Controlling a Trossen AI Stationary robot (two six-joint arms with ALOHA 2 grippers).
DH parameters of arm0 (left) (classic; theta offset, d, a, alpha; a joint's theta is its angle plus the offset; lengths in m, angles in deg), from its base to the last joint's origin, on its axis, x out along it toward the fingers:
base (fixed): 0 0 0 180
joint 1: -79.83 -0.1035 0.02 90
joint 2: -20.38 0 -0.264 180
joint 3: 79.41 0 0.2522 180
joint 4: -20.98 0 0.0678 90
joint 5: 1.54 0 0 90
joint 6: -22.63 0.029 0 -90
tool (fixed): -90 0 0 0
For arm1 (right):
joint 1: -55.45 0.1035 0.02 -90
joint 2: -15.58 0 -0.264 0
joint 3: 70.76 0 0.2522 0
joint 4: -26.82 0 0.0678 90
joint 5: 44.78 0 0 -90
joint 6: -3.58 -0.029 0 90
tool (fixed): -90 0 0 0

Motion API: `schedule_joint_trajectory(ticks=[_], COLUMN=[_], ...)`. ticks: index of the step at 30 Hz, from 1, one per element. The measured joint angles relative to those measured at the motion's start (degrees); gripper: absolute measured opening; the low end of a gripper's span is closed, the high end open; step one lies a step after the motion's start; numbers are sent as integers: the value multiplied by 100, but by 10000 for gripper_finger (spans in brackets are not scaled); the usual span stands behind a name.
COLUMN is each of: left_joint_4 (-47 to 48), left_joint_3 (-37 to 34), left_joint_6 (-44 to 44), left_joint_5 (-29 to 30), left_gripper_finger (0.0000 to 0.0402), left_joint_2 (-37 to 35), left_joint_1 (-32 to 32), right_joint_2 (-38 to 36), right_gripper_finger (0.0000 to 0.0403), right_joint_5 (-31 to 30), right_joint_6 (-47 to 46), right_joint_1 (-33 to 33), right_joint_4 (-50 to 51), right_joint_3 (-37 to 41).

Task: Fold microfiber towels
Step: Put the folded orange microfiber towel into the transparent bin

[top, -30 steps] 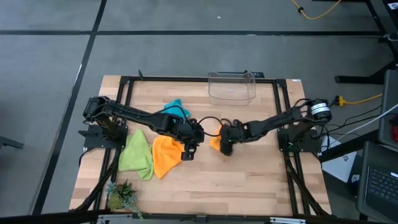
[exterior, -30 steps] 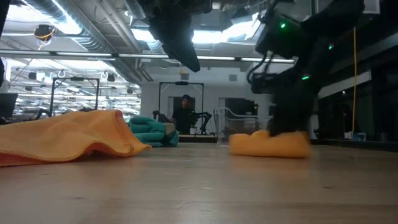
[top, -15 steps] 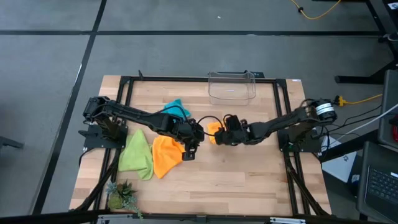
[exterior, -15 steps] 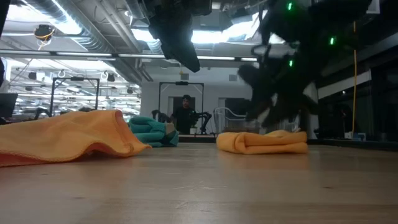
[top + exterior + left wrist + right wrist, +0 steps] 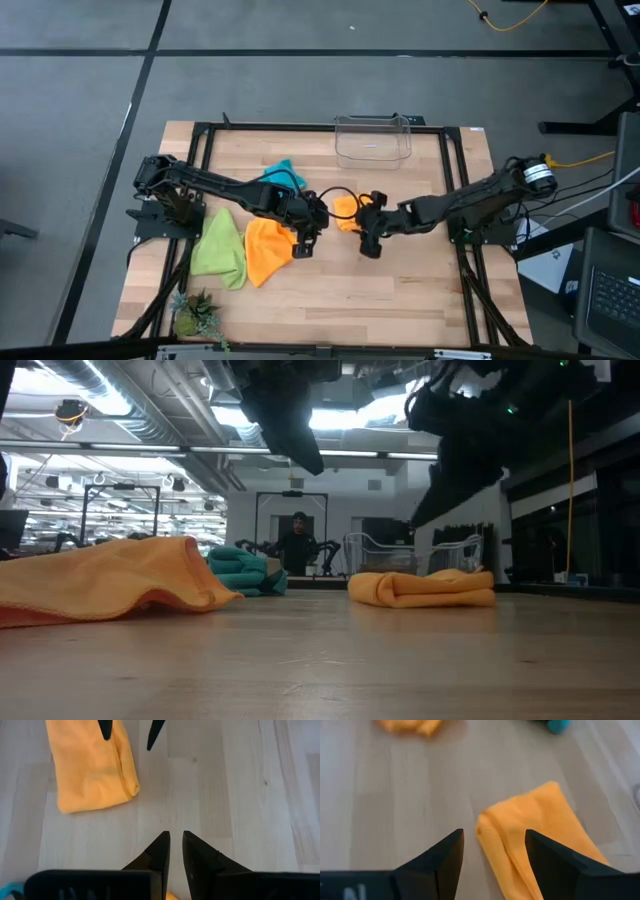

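A folded orange towel (image 5: 345, 208) (image 5: 420, 588) (image 5: 92, 770) (image 5: 540, 840) lies flat on the wooden table near its middle. My right gripper (image 5: 368, 242) (image 5: 494, 834) hangs open above the towel's near side, clear of it. My left gripper (image 5: 305, 240) (image 5: 172, 845) hovers just left of the towel with its fingers nearly together and nothing between them. A second orange towel (image 5: 262, 250) (image 5: 110, 580) lies crumpled at the left, partly over a lime green towel (image 5: 220, 250). A turquoise towel (image 5: 280, 175) (image 5: 245, 570) sits bunched farther back.
A clear plastic bin (image 5: 373, 140) stands at the table's far edge. A small green plant (image 5: 195, 315) sits at the near left corner. Bare wood (image 5: 400, 290) stretches across the near right part of the table. A person (image 5: 298, 545) shows far off in the room.
My right gripper has risen off the folded orange towel, rolled, and drawn back a little toward the near edge, its fingers staying apart. The towel, earlier bunched under the fingers, now lies longer and flatter on the table.
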Motion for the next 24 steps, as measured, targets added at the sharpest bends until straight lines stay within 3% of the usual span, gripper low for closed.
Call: schedule_joint_trajectory(ticks=[14,19,24], left_joint_4=[-27,-29,-29], left_joint_3=[0,0,0], left_joint_6=[137,142,139], left_joint_5=[0,0,0], left_gripper_finger=[45,45,45], left_joint_2=[0,0,0], left_joint_1=[-28,-28,-90], right_joint_2=[142,142,142], right_gripper_finger=[214,214,222], right_joint_5=[141,174,167], right_joint_6=[1551,988,1030], right_joint_1=[65,-20,-136], right_joint_4=[655,918,915], right_joint_3=[-2,-2,-2])
